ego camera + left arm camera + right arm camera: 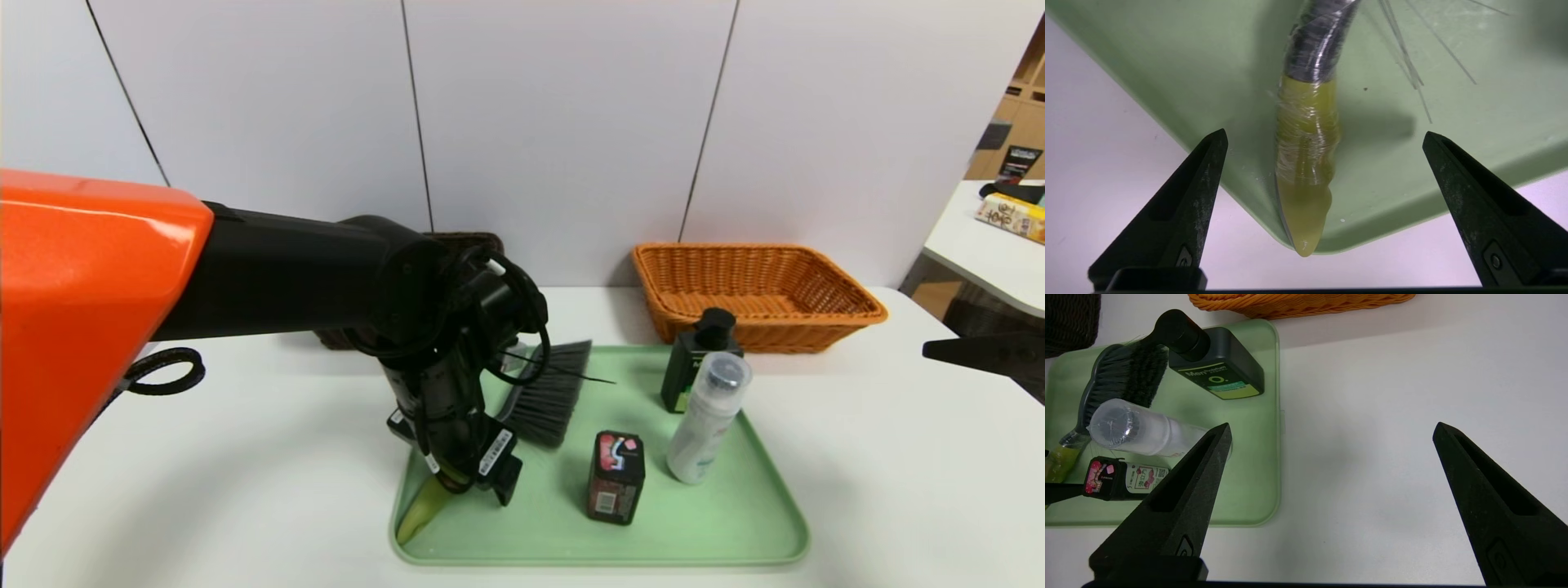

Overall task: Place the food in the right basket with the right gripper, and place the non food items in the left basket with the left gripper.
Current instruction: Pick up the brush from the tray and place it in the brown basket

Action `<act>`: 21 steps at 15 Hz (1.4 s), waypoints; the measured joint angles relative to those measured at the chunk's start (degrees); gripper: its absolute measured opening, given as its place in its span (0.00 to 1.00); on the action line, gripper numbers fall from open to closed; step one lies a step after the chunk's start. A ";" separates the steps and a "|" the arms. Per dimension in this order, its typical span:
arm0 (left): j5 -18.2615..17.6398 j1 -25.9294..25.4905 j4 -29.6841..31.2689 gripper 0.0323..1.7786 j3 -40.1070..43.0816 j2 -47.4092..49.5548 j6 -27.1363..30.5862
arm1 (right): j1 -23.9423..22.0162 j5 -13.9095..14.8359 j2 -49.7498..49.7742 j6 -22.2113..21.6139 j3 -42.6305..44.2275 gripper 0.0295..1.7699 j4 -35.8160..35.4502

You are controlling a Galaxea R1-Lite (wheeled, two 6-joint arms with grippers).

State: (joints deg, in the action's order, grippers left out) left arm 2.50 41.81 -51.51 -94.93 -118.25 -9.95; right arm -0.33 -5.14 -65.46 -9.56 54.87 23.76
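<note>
Count on table: one green tray [759, 523], two wicker baskets, orange [755, 290] and dark brown [465, 242], one hand brush [547, 400], two bottles, white [704, 420] and dark green [694, 363], one black packet [615, 478].

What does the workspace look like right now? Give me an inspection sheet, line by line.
Surface: white table, green tray in the middle.
Job's things: brush, black packet, white bottle and green pump bottle all on the tray; orange basket holds nothing; brown basket mostly hidden behind the arm.
Clutter: nothing seen.
Grippers: left tool open, straddling the brush handle; right tool open, above bare table right of the tray.
Cables: black loops on the left wrist.
Surroundings: white wall panels; second table at right.
</note>
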 joint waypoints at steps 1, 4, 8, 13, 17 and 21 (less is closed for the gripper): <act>-0.46 -0.23 0.02 0.95 -0.24 0.00 0.15 | 0.00 0.02 0.00 0.02 -0.05 0.96 0.00; -0.63 -0.41 0.05 0.95 -0.94 -0.33 0.78 | -0.02 0.05 -0.02 -0.63 -0.07 0.96 -0.12; -0.79 -0.91 0.10 0.95 -1.23 -0.82 3.69 | -0.18 0.00 -0.05 -0.74 -0.16 0.96 -0.17; -0.79 -1.27 0.11 0.95 -1.18 -1.05 6.60 | -0.52 -0.02 -0.07 -0.77 -0.41 0.96 -0.17; -1.71 -1.49 0.11 0.95 -1.12 -1.45 6.84 | -0.79 -0.06 -0.11 -0.74 -0.55 0.96 -0.17; -1.90 -1.91 0.13 0.95 -1.13 -2.06 6.84 | -0.99 -0.17 -0.22 -0.77 -0.60 0.96 -0.17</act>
State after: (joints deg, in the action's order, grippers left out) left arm 0.60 39.90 -51.37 -96.06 -120.31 -3.11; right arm -1.32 -5.32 -65.68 -10.33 54.27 23.59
